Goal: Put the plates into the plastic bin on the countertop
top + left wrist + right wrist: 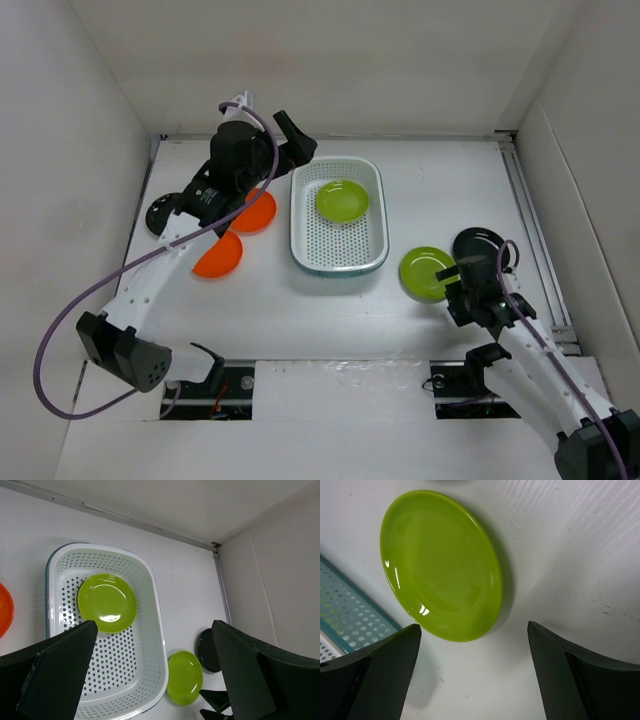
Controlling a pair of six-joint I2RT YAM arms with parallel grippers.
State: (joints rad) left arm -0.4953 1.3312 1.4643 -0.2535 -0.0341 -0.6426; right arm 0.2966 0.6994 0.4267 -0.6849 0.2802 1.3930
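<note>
White plastic bin (300,215) on table (300,320) holding one lime plate (342,200), left tool (152,672) open near its far corner, right tool (475,670) open over second lime plate (440,565), black plate (478,243) just beside, orange plates (218,256) and perhaps another black plate (160,213) partly under left arm (160,270)

The white countertop (450,190) is seen across the middle of the top view. The white perforated plastic bin (338,268) is set on it at the centre. An orange plate (265,212) is laid just left of the bin, a second orange plate (218,256) lower left of it, and a black plate (160,213) further left. At the right, a lime green plate (425,270) is laid, with a second black plate (478,242) just to its upper right.
</note>
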